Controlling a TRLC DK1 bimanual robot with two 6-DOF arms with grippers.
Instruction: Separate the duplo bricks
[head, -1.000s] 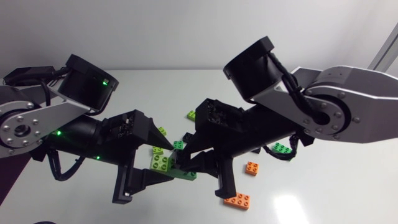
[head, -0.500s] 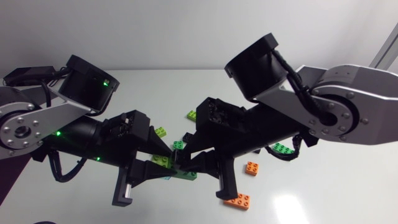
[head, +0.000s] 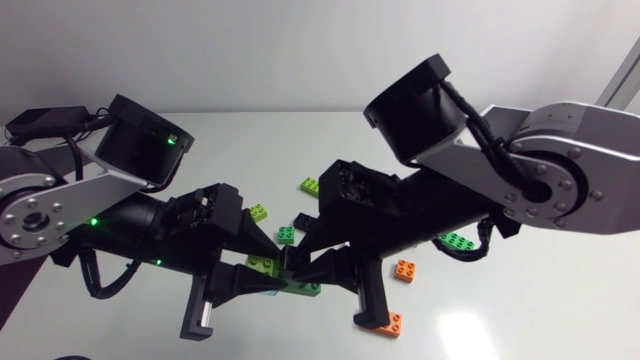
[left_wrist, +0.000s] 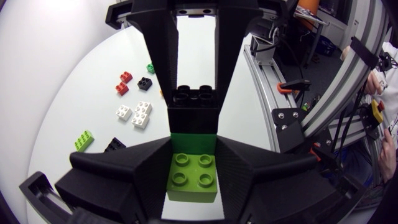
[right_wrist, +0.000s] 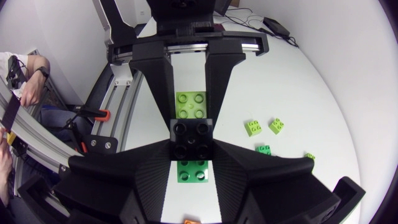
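Where the two arms meet over the white table (head: 250, 140), three bricks sit stuck together between the grippers. The left arm (head: 60, 200) comes in from one side and the right arm (head: 540, 180) from the other.

The left gripper (left_wrist: 193, 149) has its two fingers squeezed tight on one light green brick (left_wrist: 193, 177), one finger on each side. The right gripper (right_wrist: 191, 146) has its fingers squeezed on one black brick (right_wrist: 191, 138) the same way. One dark green brick (right_wrist: 193, 171) is pressed right against the black one, between the right gripper's fingers.

Loose bricks lie on the table. From above I count four loose green bricks (head: 457, 240) and two orange bricks (head: 405, 269). The left wrist view shows more, off to one side of the grippers: two white bricks (left_wrist: 140, 120), two red bricks (left_wrist: 126, 77) and two loose black bricks (left_wrist: 145, 82).
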